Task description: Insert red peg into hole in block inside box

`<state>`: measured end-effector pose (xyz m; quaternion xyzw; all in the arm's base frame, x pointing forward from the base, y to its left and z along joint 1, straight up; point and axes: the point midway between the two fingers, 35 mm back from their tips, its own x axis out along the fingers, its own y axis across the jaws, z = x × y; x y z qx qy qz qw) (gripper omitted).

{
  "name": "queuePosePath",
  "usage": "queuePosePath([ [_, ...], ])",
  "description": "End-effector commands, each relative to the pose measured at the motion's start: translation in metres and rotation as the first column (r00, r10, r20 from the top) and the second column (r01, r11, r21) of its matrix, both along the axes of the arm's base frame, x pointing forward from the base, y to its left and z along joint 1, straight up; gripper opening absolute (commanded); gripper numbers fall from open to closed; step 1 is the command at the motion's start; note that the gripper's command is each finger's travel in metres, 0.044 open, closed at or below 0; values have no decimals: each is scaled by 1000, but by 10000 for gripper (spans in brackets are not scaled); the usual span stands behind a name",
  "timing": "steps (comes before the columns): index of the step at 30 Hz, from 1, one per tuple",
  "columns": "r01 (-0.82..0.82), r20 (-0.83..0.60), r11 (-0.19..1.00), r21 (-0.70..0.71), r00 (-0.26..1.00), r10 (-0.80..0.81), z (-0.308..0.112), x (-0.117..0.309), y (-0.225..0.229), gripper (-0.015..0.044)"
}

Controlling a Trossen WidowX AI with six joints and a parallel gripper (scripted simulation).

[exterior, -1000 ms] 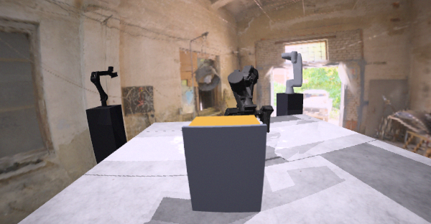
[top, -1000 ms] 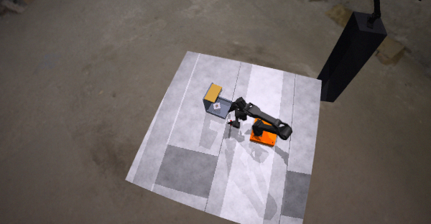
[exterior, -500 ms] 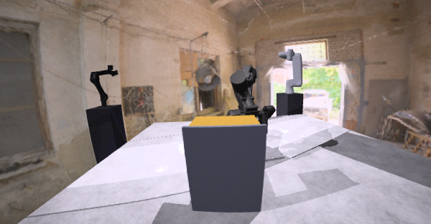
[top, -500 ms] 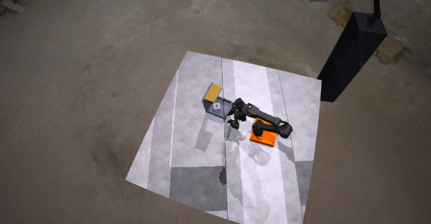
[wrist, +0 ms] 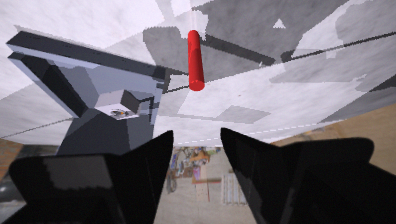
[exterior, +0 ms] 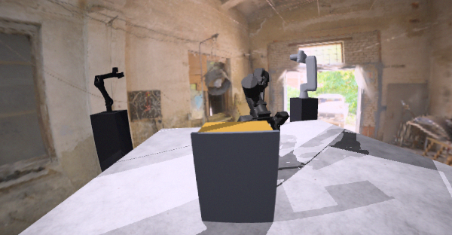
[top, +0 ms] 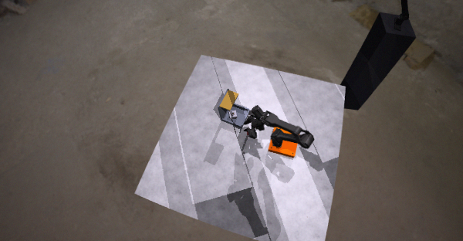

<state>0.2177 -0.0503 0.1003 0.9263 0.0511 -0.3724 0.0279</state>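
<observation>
The red peg (wrist: pixel 196 62) stands upright on the table, ahead of the fingertips in the wrist view; the top view shows only a trace of red beside a finger. My gripper (wrist: pixel 197 133) (top: pixel 247 127) is partly open and empty, near the box's open front. The grey box (top: pixel 232 123) (exterior: pixel 237 176) (wrist: pixel 90 54) stands beside the peg. The block (top: pixel 233 114) (wrist: pixel 117 104) sits on its floor, with its hole visible in the wrist view. The yellow roof (top: pixel 229 100) (exterior: pixel 237 126) sticks out from the back wall. In the exterior view the box hides the peg and block.
The arm's orange base (top: pixel 287 150) stands on the table (top: pixel 185 92) (exterior: pixel 143 191), to the right of the box in the top view. The box's side walls rise beside the block. Other arms on dark pedestals (exterior: pixel 113 138) (exterior: pixel 303 109) stand beyond the table.
</observation>
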Motion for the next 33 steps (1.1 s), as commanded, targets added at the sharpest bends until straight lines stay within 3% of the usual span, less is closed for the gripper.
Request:
queuePosePath([
  [1,5,-10,1000,4,1000,-5,-9,0,-1,220],
  [33,5,-10,1000,4,1000,-5,-61,1,-1,220],
])
